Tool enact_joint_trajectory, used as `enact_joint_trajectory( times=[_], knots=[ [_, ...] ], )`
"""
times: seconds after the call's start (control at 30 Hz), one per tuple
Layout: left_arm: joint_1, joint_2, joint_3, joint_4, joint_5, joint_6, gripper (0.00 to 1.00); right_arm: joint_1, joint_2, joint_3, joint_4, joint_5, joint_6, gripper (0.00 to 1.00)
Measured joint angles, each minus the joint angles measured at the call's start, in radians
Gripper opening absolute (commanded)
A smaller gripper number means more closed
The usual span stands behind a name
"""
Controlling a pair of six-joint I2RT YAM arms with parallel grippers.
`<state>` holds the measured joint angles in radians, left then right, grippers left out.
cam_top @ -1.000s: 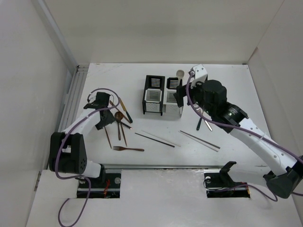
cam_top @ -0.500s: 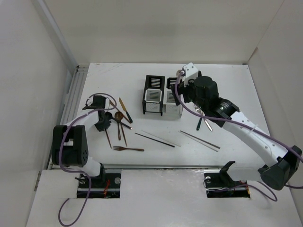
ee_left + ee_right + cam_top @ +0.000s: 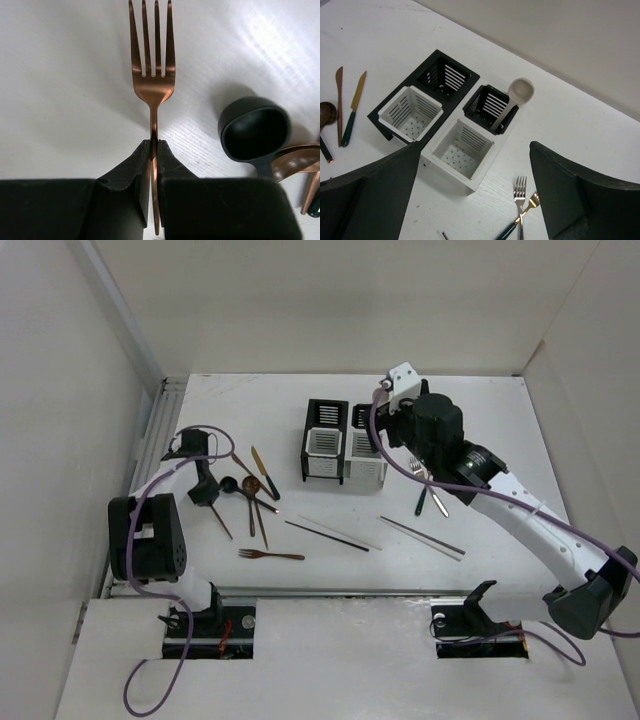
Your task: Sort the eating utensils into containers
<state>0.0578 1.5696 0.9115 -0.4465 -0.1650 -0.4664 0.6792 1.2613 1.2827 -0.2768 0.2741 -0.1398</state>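
My left gripper (image 3: 207, 497) (image 3: 154, 143) is shut on the handle of a copper fork (image 3: 152, 75), tines pointing away, low over the table at the left; its thin shaft shows in the top view (image 3: 222, 523). A black spoon (image 3: 254, 134) (image 3: 228, 484) lies just right of it. My right gripper (image 3: 383, 435) (image 3: 475, 147) is open and empty above the paired black-and-white containers (image 3: 325, 443) (image 3: 415, 95). A pale wooden spoon (image 3: 520, 92) (image 3: 381, 396) stands in the back right black compartment.
A silver fork (image 3: 520, 192) crossed with a gold dark-handled fork (image 3: 532, 202) lies right of the caddies (image 3: 430, 495). Chopstick pairs (image 3: 327, 535) (image 3: 420, 536), a copper fork (image 3: 270, 555), a brown spoon (image 3: 250, 485) and knives (image 3: 262, 470) lie on the table.
My left gripper has swung left and back a little with the copper fork in it. My right gripper has drawn up and back from the caddies, and the wooden spoon stays in its compartment.
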Motion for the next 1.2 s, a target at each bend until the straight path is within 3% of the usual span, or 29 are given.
enact_joint_trajectory(
  times=[0.4, 0.5, 0.6, 0.77, 1.1, 1.2],
  knots=[
    [0.054, -0.032, 0.314, 0.132, -0.145, 0.203, 0.00, -0.010, 0.082, 0.081, 0.061, 0.013, -0.028, 0.99],
    [-0.048, -0.032, 0.402, 0.267, -0.134, 0.279, 0.00, -0.066, 0.098, 0.093, 0.060, -0.014, -0.006, 0.99],
    [-0.203, -0.028, 0.458, 0.447, -0.092, 0.352, 0.00, -0.203, 0.114, 0.103, 0.052, -0.064, 0.057, 0.98],
    [-0.402, 0.039, 0.547, 0.696, 0.017, 0.383, 0.00, -0.299, 0.108, 0.097, 0.044, -0.074, 0.105, 0.98],
    [-0.489, 0.253, 0.545, 1.000, 0.165, 0.324, 0.00, -0.312, 0.074, 0.035, 0.006, -0.095, 0.135, 0.98],
    [-0.497, 0.301, 0.533, 1.045, 0.187, 0.300, 0.00, -0.351, 0.074, 0.035, -0.037, -0.104, 0.159, 0.90]
  ],
)
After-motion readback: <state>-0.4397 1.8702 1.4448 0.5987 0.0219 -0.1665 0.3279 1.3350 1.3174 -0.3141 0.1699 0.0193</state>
